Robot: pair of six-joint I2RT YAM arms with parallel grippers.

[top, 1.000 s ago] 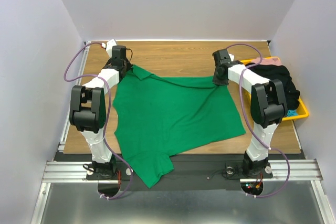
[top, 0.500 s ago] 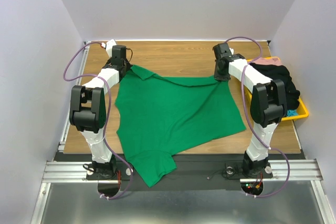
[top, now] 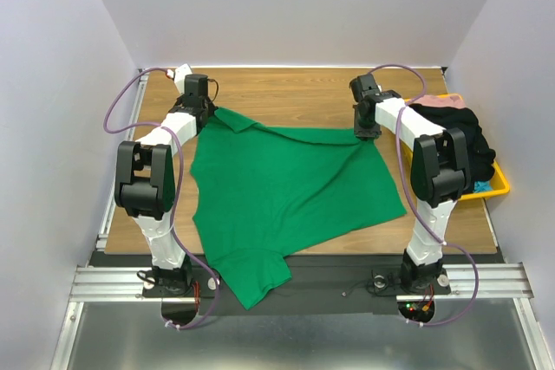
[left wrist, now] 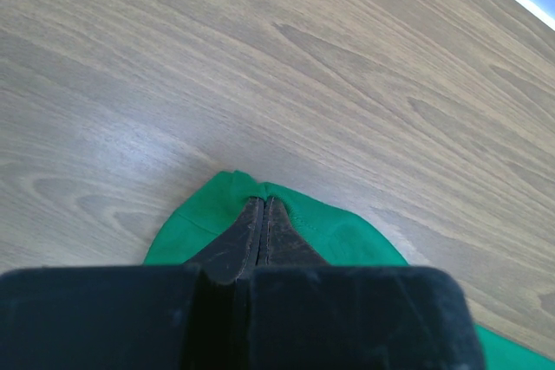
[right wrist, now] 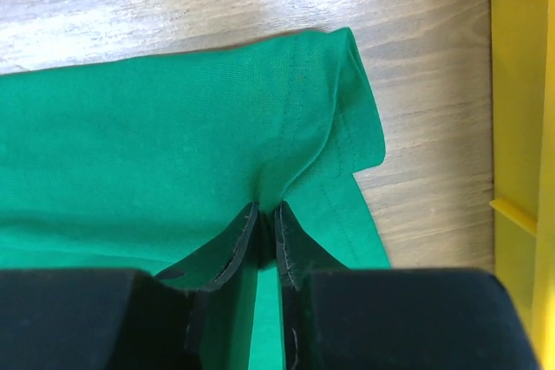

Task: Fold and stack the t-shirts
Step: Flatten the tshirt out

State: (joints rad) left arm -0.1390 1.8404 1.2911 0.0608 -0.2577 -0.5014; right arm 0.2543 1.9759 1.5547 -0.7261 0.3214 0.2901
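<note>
A bright green t-shirt (top: 286, 188) lies spread over the wooden table, its near part hanging over the front edge. My left gripper (top: 208, 114) is shut on the shirt's far left corner; the left wrist view shows its fingertips (left wrist: 262, 205) pinching the green cloth (left wrist: 347, 236) above the wood. My right gripper (top: 366, 132) is shut on the shirt's far right corner; the right wrist view shows the cloth (right wrist: 173, 145) puckered up between the pads (right wrist: 264, 214), with the hem (right wrist: 355, 110) beyond them.
A yellow plastic tray (top: 496, 186) stands at the table's right edge with black and pink clothing (top: 460, 127) heaped in it; its yellow wall (right wrist: 520, 110) shows in the right wrist view. Bare wood (top: 286, 93) lies behind the shirt.
My right gripper has barely moved, and the shirt's far edge looks the same as before. The left gripper has stayed put.
</note>
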